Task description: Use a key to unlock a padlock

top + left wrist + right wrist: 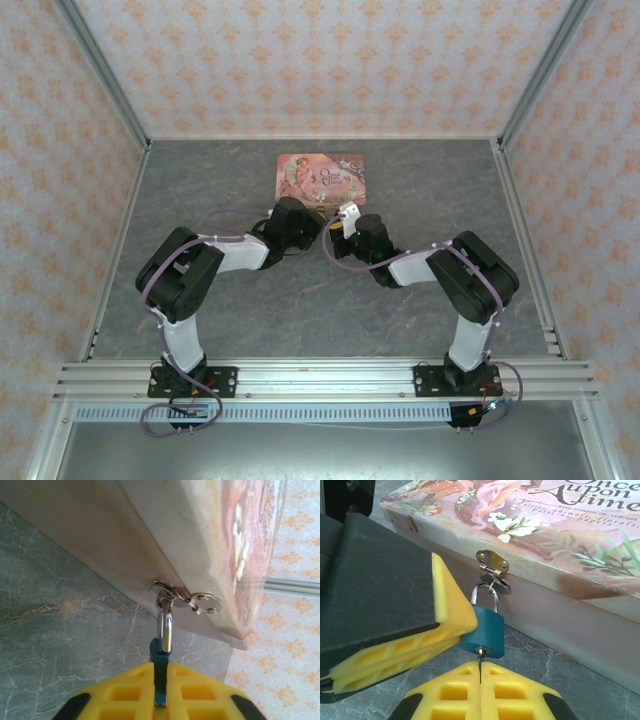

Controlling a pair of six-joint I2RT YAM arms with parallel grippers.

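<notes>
Top external shows the pink tin [321, 178] lying flat near the middle of the far edge of the grey marbled counter [220, 180], with both arms bent inward so that their ends meet at the tin's near side. The left fingers [300, 222] and the right fingers [349, 214] sit close together there, just off the tin's near edge. In the left wrist view, the padlock [161, 656], a tiny blue-green body, hangs by its silver shackle [166, 625] from the metal hasp [200, 600] on the tin's front wall, just above the counter. The yellow left fingers [151, 672] are nearly closed against the padlock's body, with only a narrow slot between them, and the lock shows through that slot. From the right wrist, the padlock [485, 632] hangs tilted below the hasp [492, 562], at the near side of the tin [530, 525], whose lid bears a painted picture and lettering. One yellow tip of the left fingers [451, 605] comes in from the left and presses against the lock's side. The right fingers [476, 676] are pressed together directly beneath the lock, pinching the thin metal key [479, 661], whose blade runs up into the keyhole in the padlock's underside.
</notes>
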